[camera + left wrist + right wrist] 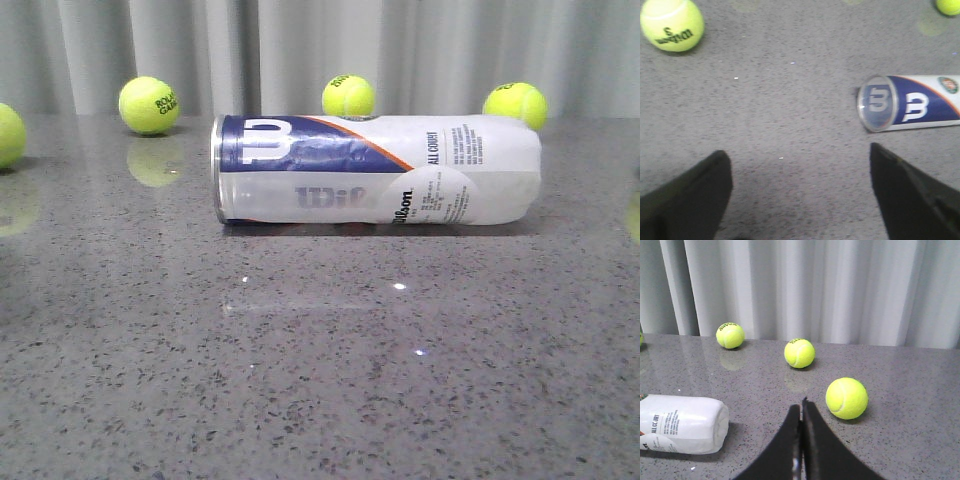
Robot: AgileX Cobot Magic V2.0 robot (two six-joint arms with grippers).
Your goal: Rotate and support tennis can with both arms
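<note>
Here one tennis can lies sideways; four balls behind; left tool spread wide, right tool pinched empty.

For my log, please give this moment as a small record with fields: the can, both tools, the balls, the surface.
can: tennis can lies on its side, silver rim toward the robot's left, touched by nothing
left tool: left tool open, above bare tabletop, short of the can's rim end
right tool: right tool shut, empty, apart from the can's white end
balls: four tennis balls in the front view, loose around the can
surface: grey speckled tabletop
</note>
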